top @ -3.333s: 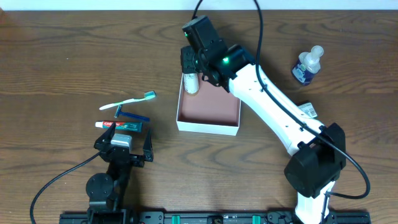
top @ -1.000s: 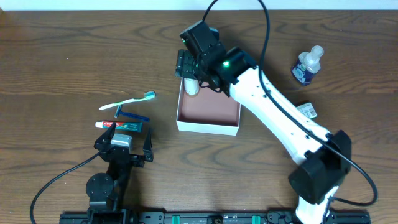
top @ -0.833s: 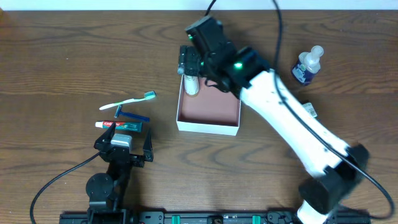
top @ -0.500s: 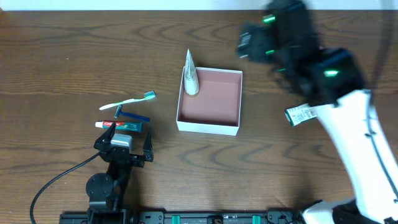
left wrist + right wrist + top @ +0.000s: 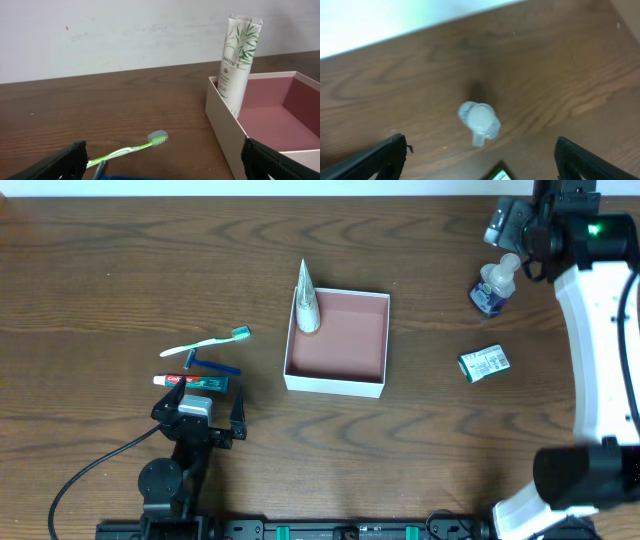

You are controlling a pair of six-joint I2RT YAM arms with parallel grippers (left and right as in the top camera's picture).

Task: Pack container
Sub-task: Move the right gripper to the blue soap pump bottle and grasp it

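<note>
right fingers (image 5: pixel 385 154) spread wide above pump bottle (image 5: pixel 479 120), holding nothing, left fingers (image 5: pixel 60 162) wide apart, empty

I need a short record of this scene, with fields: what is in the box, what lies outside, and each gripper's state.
in box: tube, standing in a corner
left of box: toothbrush, razor, toothpaste
right of box: bottle, packet
left gripper: open, empty
right gripper: open, empty, above bottle
</note>
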